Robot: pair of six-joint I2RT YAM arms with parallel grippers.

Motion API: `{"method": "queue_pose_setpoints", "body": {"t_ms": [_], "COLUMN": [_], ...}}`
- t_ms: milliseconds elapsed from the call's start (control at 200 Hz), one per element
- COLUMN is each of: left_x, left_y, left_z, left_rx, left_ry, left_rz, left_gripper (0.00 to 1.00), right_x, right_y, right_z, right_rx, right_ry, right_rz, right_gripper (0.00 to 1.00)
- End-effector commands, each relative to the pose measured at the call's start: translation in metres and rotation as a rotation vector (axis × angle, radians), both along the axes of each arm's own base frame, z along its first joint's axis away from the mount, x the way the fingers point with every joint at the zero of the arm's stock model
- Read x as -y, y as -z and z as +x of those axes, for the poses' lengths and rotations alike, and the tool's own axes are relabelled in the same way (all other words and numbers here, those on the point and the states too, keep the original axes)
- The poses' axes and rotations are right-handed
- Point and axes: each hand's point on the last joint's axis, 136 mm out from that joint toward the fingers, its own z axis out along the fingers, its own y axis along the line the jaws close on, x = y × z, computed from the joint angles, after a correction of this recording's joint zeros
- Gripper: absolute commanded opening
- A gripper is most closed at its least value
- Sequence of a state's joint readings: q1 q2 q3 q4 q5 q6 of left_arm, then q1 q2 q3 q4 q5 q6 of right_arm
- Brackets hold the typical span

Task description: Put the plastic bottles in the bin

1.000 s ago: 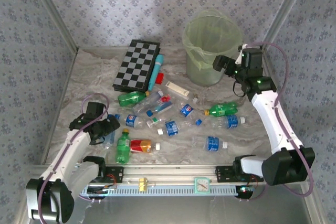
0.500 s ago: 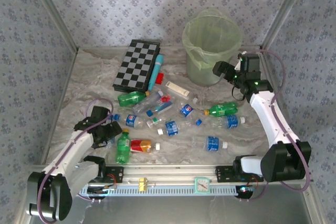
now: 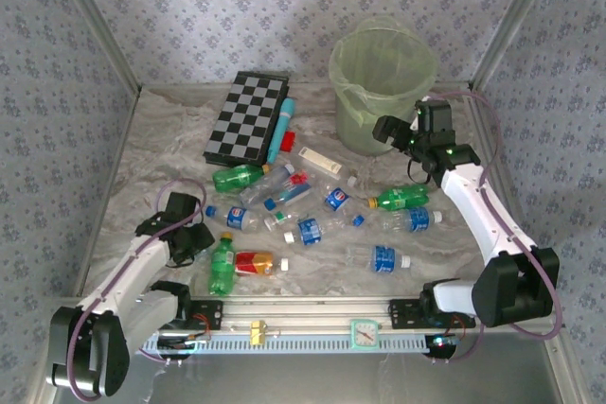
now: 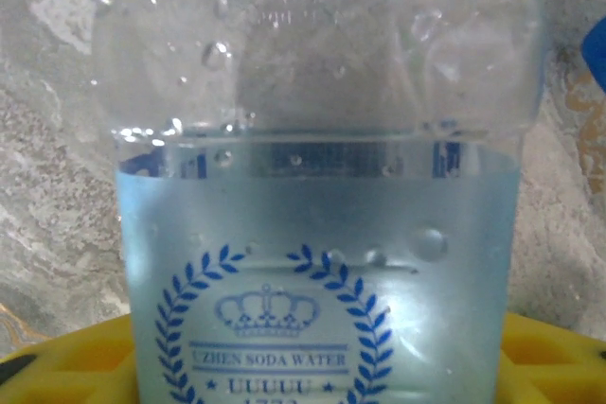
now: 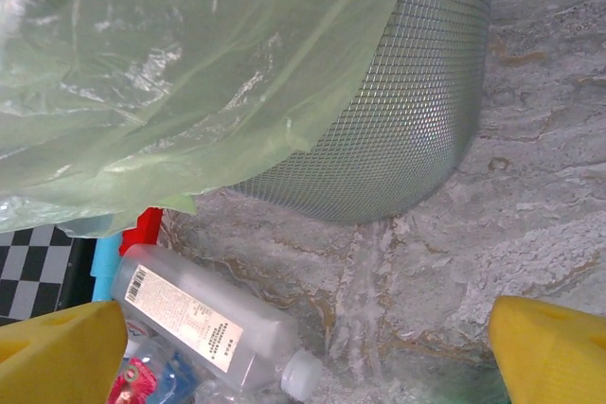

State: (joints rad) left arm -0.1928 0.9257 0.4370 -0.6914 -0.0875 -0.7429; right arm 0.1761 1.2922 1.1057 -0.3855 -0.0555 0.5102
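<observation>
Several plastic bottles lie scattered over the marble table: a green one (image 3: 237,177), another green one (image 3: 402,198), one with a red-yellow label (image 3: 256,262) and clear blue-labelled ones (image 3: 382,257). My left gripper (image 3: 194,245) is low at the front left, closing on a clear bottle with a blue crown label (image 4: 317,262); its yellow fingers (image 4: 57,366) are either side of the bottle. The pale-green bin (image 3: 382,78) stands at the back right. My right gripper (image 3: 383,130) hangs open by the bin's mesh wall (image 5: 417,120), nothing between its fingers (image 5: 554,347).
A black-and-white checkerboard (image 3: 248,118), a cyan tube (image 3: 281,130) and a red block (image 3: 286,137) lie at the back centre. A flat clear bottle with a white label (image 5: 189,319) lies below the right gripper. A metal rail (image 3: 303,333) runs along the near edge.
The left gripper has begun closing on the clear bottle and shifted slightly. The right gripper has moved left and lower, from beside the bin's rim to in front of its wall.
</observation>
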Motion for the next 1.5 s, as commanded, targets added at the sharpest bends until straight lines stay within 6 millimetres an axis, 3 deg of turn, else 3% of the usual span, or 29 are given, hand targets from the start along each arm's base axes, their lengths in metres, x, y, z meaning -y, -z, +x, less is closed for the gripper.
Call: {"method": "queue_pose_setpoints", "body": {"t_ms": [0, 170, 350, 550, 780, 985, 1000, 1039, 1264, 1494], "left_x": [-0.003, -0.007, 0.011, 0.062, 0.144, 0.199, 0.203, 0.212, 0.258, 0.282], "left_y": [-0.004, -0.025, -0.095, -0.184, -0.242, -0.265, -0.267, -0.269, -0.275, -0.28], "left_z": [0.004, 0.016, 0.063, 0.117, 0.142, 0.152, 0.151, 0.152, 0.142, 0.14], "left_rx": [0.014, 0.088, 0.352, 0.632, 0.776, 0.844, 0.848, 0.848, 0.846, 0.862], "left_ry": [0.013, -0.005, 0.025, 0.185, 0.457, 0.626, 0.642, 0.677, 0.853, 0.916], "left_rz": [0.033, 0.047, -0.043, -0.244, -0.358, -0.414, -0.417, -0.417, -0.403, -0.433], "left_gripper": [0.49, 0.42, 0.4, 0.41, 0.41, 0.4, 0.4, 0.4, 0.4, 0.4], "right_x": [0.004, -0.008, -0.044, -0.102, -0.155, -0.198, -0.201, -0.206, -0.224, -0.238], "right_y": [-0.011, -0.014, -0.034, -0.067, -0.091, -0.102, -0.116, -0.122, -0.12, -0.115], "right_z": [0.001, 0.001, -0.001, -0.016, -0.021, -0.023, -0.023, -0.023, -0.022, -0.028], "right_rx": [0.021, 0.047, 0.137, 0.25, 0.271, 0.272, 0.299, 0.307, 0.299, 0.283], "right_ry": [0.009, -0.039, -0.188, -0.384, -0.511, -0.656, -0.672, -0.694, -0.739, -0.801], "right_rz": [-0.045, -0.014, 0.066, 0.142, 0.267, 0.464, 0.481, 0.509, 0.53, 0.552], "right_gripper": [1.0, 1.0, 1.0, 1.0, 0.99, 0.96, 0.96, 0.95, 0.92, 0.87]}}
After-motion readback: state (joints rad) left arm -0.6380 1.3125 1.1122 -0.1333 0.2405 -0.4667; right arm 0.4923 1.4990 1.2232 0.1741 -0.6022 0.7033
